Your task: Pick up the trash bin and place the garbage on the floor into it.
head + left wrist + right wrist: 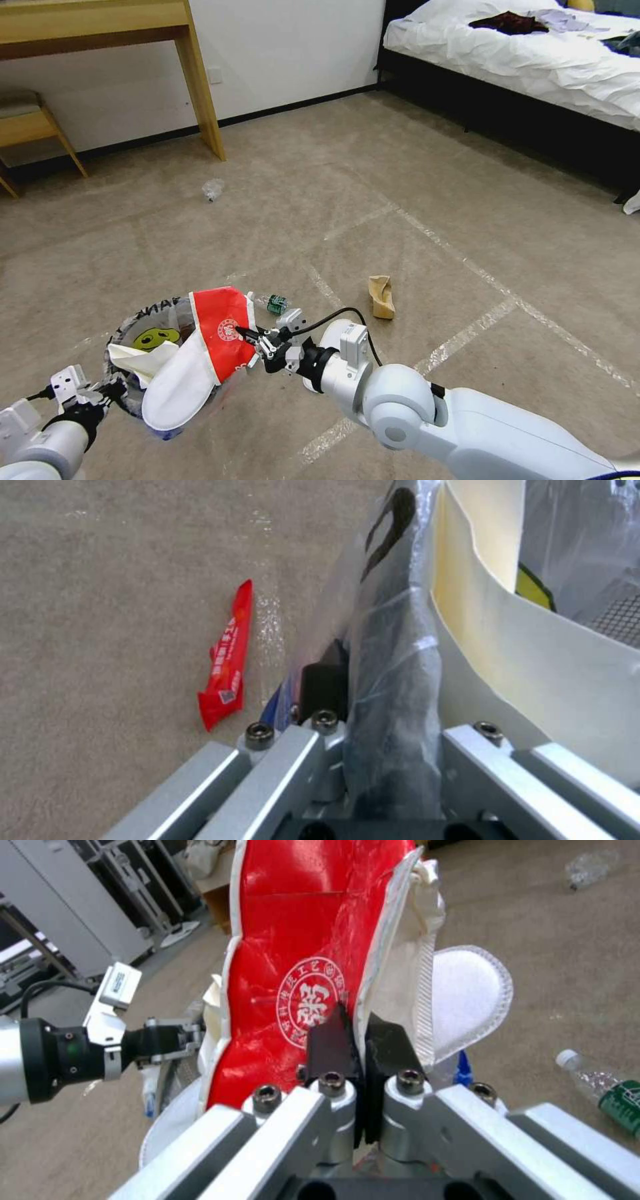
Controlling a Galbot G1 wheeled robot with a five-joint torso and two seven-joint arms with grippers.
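Right arm: reaches in from the near right, forearm angled left across the carpet [413, 200], wrist well above the bin's rim.
Right gripper [252, 335]: jaws pinched narrow on the white-trimmed edge of the slipper's red upper; in the right wrist view the two black pads [331, 1045] meet on the fabric.
Slipper [200, 357]: white sole and red upper with a round white emblem, held up over the right side of the trash bin's mouth, sole hanging over the near rim.
Left arm: low at the near left, wrist pointing right at the bin.
Left gripper [110, 389]: clamped on the near-left rim of the trash bin [143, 320], through the clear bag liner.
Bin contents: smiley-face liner and a white folded piece inside.
Bottle [275, 304]: green-labelled, on the carpet just beyond the right gripper.
Cardboard scrap [381, 297]: right of the bottle, apart.
Clear plastic scrap [213, 190]: far, near the wooden table leg [203, 100].
Red wrapper [227, 660]: on the carpet beside the bin.
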